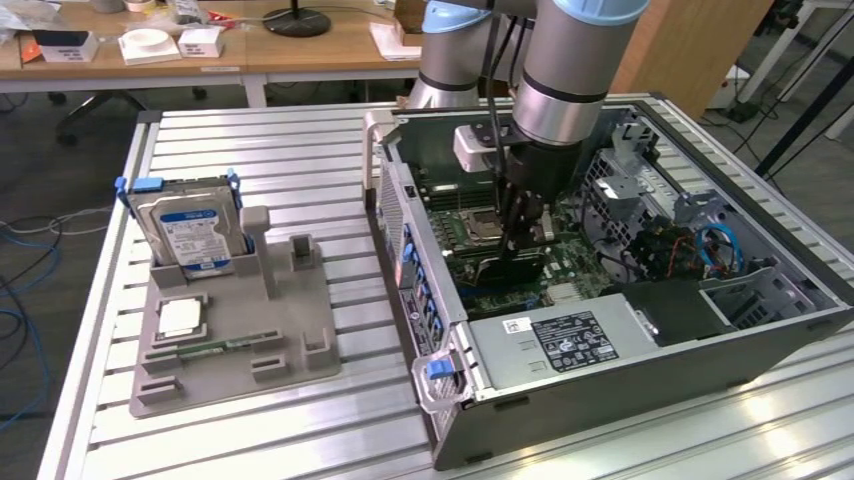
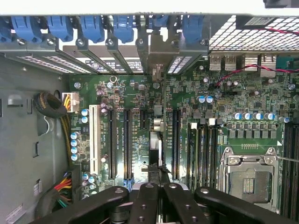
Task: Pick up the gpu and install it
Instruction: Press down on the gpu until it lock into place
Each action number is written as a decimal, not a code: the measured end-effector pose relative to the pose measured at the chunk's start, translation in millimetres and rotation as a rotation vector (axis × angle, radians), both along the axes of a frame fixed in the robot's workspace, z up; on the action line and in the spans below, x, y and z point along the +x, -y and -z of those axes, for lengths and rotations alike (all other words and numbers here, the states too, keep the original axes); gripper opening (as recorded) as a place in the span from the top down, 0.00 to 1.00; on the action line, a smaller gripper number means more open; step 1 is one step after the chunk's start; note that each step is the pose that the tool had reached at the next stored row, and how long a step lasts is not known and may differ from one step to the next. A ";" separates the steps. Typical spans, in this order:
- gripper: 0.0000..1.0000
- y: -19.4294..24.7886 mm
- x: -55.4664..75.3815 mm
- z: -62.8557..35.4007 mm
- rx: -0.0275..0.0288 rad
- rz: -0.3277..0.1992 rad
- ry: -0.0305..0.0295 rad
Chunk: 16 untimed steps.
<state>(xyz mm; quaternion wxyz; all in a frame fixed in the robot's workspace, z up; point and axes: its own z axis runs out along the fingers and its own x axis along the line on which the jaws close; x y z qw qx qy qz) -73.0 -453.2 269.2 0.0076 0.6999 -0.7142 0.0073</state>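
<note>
The gpu (image 1: pixel 513 266) stands on edge inside the open computer case (image 1: pixel 427 300), over the green motherboard (image 1: pixel 470 225). In the wrist view the gpu (image 2: pixel 156 140) shows edge-on as a thin strip along an expansion slot, its bracket end toward the blue latches (image 2: pixel 124 25). My gripper (image 1: pixel 519 238) reaches straight down into the case, directly above the card's upper edge. My black fingers (image 2: pixel 145 198) are drawn together, so the gripper (image 2: pixel 158 181) is shut. The tips do not pinch the card; I cannot tell whether they rest on its edge.
A grey parts holder (image 1: pixel 287 330) on the slatted table at the exterior view's left carries a hard drive (image 1: pixel 194 228), a processor chip (image 1: pixel 178 318) and a memory stick (image 1: pixel 220 347). The power supply (image 1: pixel 561 342), drive cage (image 1: pixel 627 185) and cables (image 1: pixel 718 248) crowd the case.
</note>
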 end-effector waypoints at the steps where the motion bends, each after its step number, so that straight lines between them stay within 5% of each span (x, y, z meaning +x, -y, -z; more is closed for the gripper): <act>1: 0.89 0.0 0.0 0.0 0.0000 0.000 0.0000; 9: 0.89 0.0 -0.7 -0.2 -0.0001 0.000 -0.0005; 12: 0.89 0.0 -1.6 -2.2 -0.0002 0.000 -0.0084; 16: 0.89 0.0 -2.6 -10.3 0.0000 0.000 -0.0104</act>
